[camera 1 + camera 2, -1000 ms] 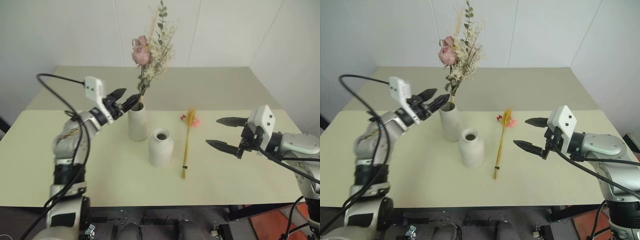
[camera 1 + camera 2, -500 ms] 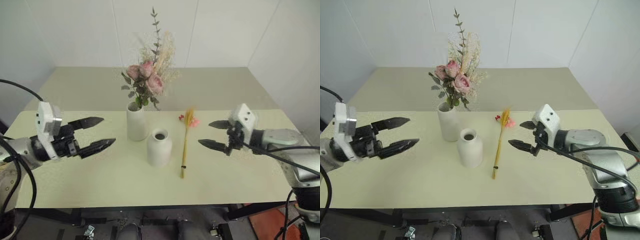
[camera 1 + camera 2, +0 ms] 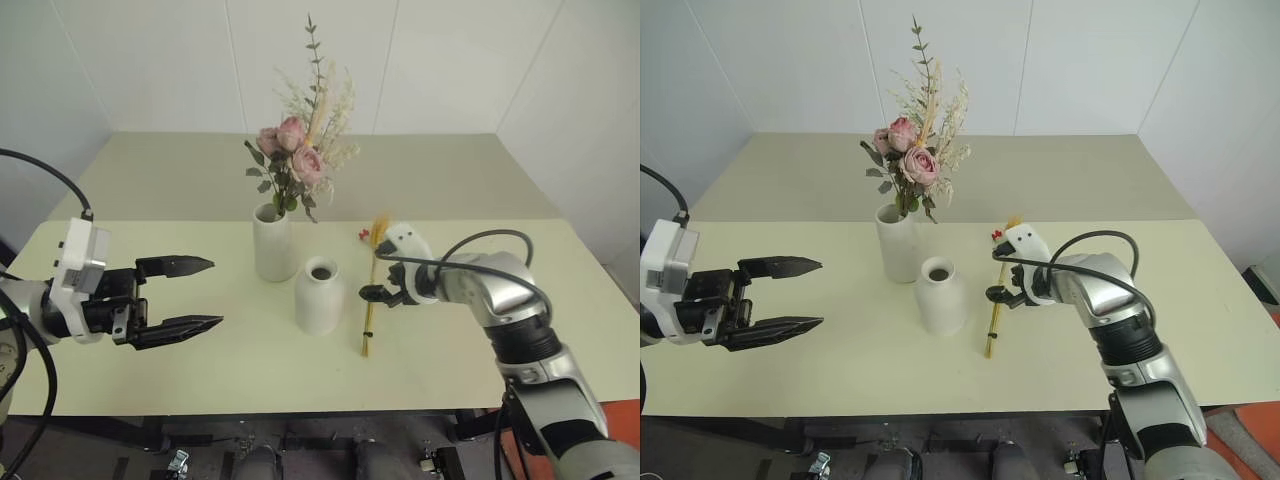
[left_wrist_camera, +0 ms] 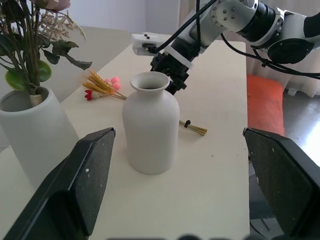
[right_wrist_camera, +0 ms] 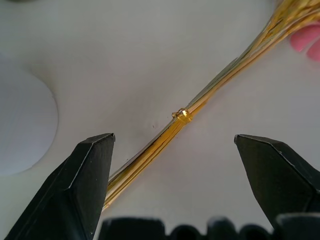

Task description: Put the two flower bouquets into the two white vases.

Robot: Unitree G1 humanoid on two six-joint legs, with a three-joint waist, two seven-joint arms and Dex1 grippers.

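Right gripper (image 5: 170, 150): jaws were spread wide and pointed down over the yellow wheat bunch (image 3: 370, 300), its stems seen between the fingers and untouched. The bunch was laid flat on the table (image 3: 250, 370), just beside the short vase (image 3: 320, 295). Left gripper (image 3: 185, 295): jaws were held apart, empty, well clear of both vases. The rose bouquet (image 3: 300, 165) was seated upright in the tall vase (image 3: 274, 244).

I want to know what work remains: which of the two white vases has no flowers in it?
The shorter bottle-shaped vase with the narrow neck is empty. The taller vase just behind it holds the rose bouquet.
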